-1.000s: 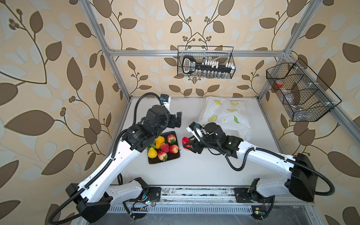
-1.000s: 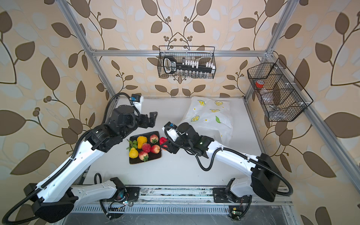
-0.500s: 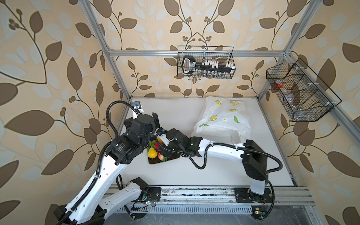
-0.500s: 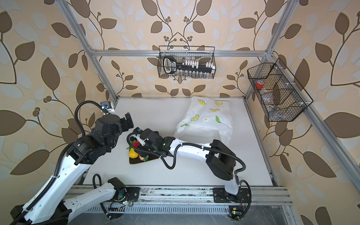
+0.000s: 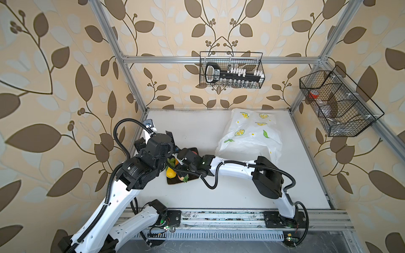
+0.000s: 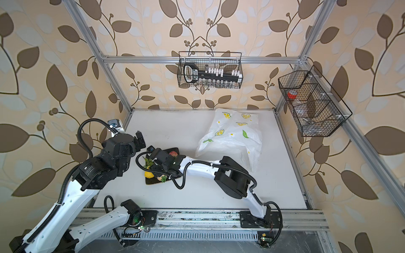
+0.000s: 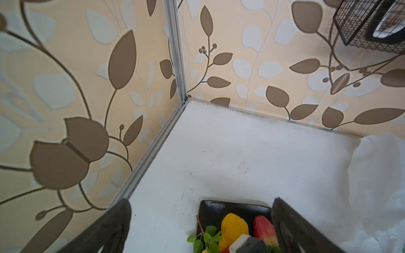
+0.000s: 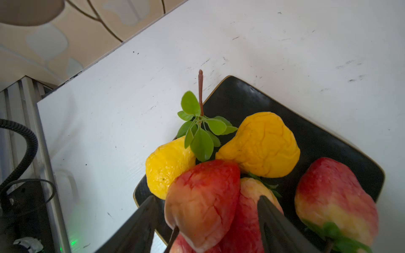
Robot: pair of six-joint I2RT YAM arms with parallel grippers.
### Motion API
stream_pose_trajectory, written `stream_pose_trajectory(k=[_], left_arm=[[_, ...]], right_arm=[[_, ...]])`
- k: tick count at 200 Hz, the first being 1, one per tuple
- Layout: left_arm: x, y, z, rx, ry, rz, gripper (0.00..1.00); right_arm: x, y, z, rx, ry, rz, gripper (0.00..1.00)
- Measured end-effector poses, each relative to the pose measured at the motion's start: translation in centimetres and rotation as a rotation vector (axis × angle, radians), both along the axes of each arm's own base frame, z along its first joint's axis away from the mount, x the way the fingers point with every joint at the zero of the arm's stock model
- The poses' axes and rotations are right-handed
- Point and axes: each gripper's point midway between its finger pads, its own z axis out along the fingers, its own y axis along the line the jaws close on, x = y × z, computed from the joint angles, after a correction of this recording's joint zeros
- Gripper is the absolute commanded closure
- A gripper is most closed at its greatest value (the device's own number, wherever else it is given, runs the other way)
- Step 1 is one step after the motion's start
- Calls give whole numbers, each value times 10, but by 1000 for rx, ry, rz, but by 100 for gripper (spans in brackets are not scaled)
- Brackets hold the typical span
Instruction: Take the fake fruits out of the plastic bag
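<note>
I'm in a robot lab test cell, folks: aluminium frame (image 5: 164,59) boxing in my white tabletop (image 5: 197,131), leaf wallpaper (image 5: 54,76) dressing the panels, wire baskets (image 5: 341,124) hooked on, and a slotted mounting rail (image 5: 219,215) up front.

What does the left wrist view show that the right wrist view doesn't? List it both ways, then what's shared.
Left wrist only: the bag, a wire basket, the wall corner and the open left gripper.
Right wrist only: a red fruit between the spread fingers of the right gripper, and a black cable.
Both: the black tray, the yellow fruit, green leaves and the white table.
</note>
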Motion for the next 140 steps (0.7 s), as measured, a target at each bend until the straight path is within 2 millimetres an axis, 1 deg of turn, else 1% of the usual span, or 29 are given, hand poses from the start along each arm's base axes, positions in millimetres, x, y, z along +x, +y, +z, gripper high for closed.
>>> stream_pose_trajectory(k=[19, 37, 51, 72, 75, 89, 99, 103, 112, 115, 119, 122, 126, 129, 133, 136, 140], left_arm=[[2, -1, -8, 5, 18, 7, 1], [3, -2, -13, 12, 31, 8, 1], [4, -2, -14, 13, 35, 8, 1], [7, -4, -16, 10, 30, 7, 1], [7, -5, -16, 9, 30, 6, 1], [10, -8, -24, 5, 39, -6, 1], [11, -10, -30, 3, 48, -15, 1], [12, -12, -32, 2, 52, -19, 1], [13, -14, -39, -1, 63, -30, 1], [14, -15, -41, -1, 67, -34, 1], [15, -17, -44, -1, 72, -38, 1], [16, -18, -46, -2, 77, -41, 1], [16, -19, -50, -2, 84, -47, 1], [17, -20, -52, -2, 89, -51, 1], [18, -22, -56, -2, 96, -55, 1], [19, -23, -58, -2, 99, -58, 1], [21, -25, -61, -1, 106, -62, 1]], right_arm=[[0, 0, 1, 1, -3, -2, 26], [-2, -5, 14, 19, -9, -3, 25], [-7, -14, 37, 54, -22, -5, 25], [-19, -42, 85, 134, -61, -9, 25], [-21, -49, 95, 150, -73, -15, 25], [-28, -76, 127, 206, -116, -37, 25], [-32, -96, 143, 237, -145, -62, 25], [-33, -108, 150, 248, -162, -81, 25], [-35, -129, 157, 257, -186, -116, 25], [-34, -140, 160, 260, -199, -138, 24], [-34, -149, 161, 258, -207, -154, 25], [-32, -161, 162, 254, -219, -180, 24], [-31, -171, 161, 251, -228, -200, 24], [-27, -184, 162, 247, -240, -231, 24], [-25, -195, 160, 241, -248, -254, 24], [-21, -210, 160, 235, -260, -292, 24], [-17, -224, 158, 224, -270, -325, 24]])
